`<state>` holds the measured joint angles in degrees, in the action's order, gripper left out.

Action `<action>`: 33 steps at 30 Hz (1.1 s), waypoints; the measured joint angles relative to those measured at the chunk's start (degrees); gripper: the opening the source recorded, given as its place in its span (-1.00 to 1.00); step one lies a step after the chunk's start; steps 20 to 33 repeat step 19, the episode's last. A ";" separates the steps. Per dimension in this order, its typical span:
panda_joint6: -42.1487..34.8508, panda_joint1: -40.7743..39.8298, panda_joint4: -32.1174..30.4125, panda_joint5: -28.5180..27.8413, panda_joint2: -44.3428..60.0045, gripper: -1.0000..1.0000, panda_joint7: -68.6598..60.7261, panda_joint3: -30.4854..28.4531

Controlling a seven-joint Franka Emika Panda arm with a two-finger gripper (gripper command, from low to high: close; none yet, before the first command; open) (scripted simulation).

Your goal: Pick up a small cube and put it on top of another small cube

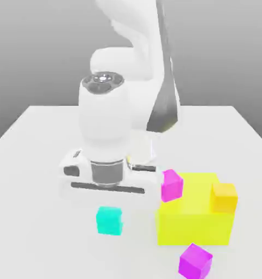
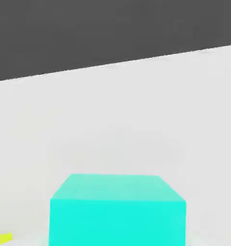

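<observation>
The claw [image 1: 108, 202] hangs low over the surface [image 1: 35, 163], its fingers hidden behind the broad white hand in the exterior view; it is clenched as tight as it goes, and the small cube [image 1: 109, 220] sits right under it, looming large and close in the hand view [image 2: 117, 211], so the claw looks to be clamped on that cube, though the contact itself is hidden. The cube sits toward the near edge of the surface, roughly midway along it. It reads as a light, rigid block with flat, smooth, plain faces: it should not deform, and the best hold is on two opposite side faces, squarely and near mid-height, since a skewed pinch on such slick faces could let it twist or slip. Outward toward the near right corner stands the big yellow block [image 1: 196, 218], just beside the cube but apart from it. One magenta cube [image 1: 172, 185] sits at the yellow block's upper far corner, an orange cube [image 1: 224, 196] rests on its top, and another magenta cube [image 1: 195, 260] lies by the near edge. Any carry that way must clear the yellow block's height.
</observation>
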<state>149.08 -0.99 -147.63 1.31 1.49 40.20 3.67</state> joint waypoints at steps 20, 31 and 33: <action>-5.40 17.21 -1.42 0.91 -6.88 1.00 -28.28 9.11; -5.40 17.21 -1.42 0.91 -6.88 1.00 -28.28 9.11; -5.40 17.21 -1.42 0.91 -6.88 1.00 -28.28 9.11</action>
